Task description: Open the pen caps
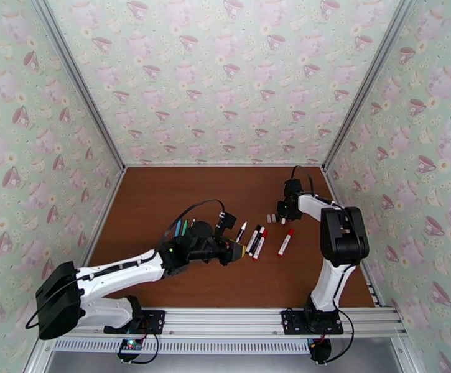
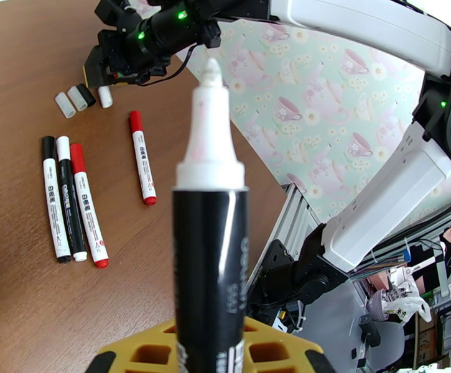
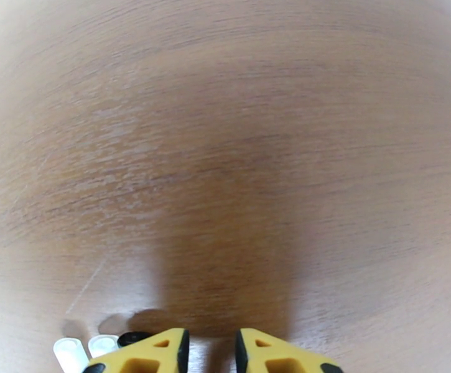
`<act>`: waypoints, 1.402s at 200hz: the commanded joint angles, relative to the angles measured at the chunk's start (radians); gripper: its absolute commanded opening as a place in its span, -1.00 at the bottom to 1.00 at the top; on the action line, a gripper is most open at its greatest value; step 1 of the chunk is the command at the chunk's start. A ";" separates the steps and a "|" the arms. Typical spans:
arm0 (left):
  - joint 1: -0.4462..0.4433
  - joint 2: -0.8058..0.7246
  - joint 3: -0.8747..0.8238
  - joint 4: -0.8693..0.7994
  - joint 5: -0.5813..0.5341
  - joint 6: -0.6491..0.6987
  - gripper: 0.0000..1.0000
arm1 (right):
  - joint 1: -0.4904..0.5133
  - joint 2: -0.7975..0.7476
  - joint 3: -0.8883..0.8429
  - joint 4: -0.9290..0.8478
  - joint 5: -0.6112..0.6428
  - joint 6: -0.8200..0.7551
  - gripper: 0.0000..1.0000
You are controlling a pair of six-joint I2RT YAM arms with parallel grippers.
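Observation:
My left gripper (image 1: 233, 248) (image 2: 209, 352) is shut on a black marker (image 2: 209, 244) that points up with its white tip bare. On the table lie three markers side by side (image 2: 69, 200) and a red-capped marker (image 2: 143, 158) (image 1: 285, 242) apart to the right. Several loose pen caps (image 2: 79, 99) (image 1: 274, 217), pale ones and a black one, lie in a row by my right gripper (image 1: 282, 212) (image 3: 211, 350). Its yellow fingers (image 3: 163, 352) stand slightly apart just above the table with nothing between them. The caps (image 3: 104, 346) show at its lower left.
A blue and a green marker (image 1: 180, 227) lie behind the left arm. Patterned walls close the brown table (image 1: 163, 194) on three sides. The right arm (image 2: 374, 32) arches over the table's right side.

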 commanded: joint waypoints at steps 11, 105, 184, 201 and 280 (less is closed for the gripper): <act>0.004 0.010 0.005 0.025 0.028 -0.009 -0.89 | -0.006 -0.006 0.008 -0.019 0.016 0.001 -0.34; 0.004 0.005 -0.007 0.031 0.026 -0.008 -0.89 | -0.006 -0.082 -0.077 -0.058 0.033 0.030 -0.34; 0.004 0.020 -0.007 0.038 0.028 -0.011 -0.89 | -0.006 -0.117 -0.140 -0.027 -0.006 0.047 -0.42; 0.003 0.026 -0.005 0.040 0.033 -0.012 -0.89 | -0.004 -0.119 -0.139 -0.024 -0.003 0.049 -0.49; 0.003 0.030 0.004 0.025 0.032 -0.008 -0.89 | -0.006 -0.060 -0.043 -0.021 -0.025 0.004 -0.57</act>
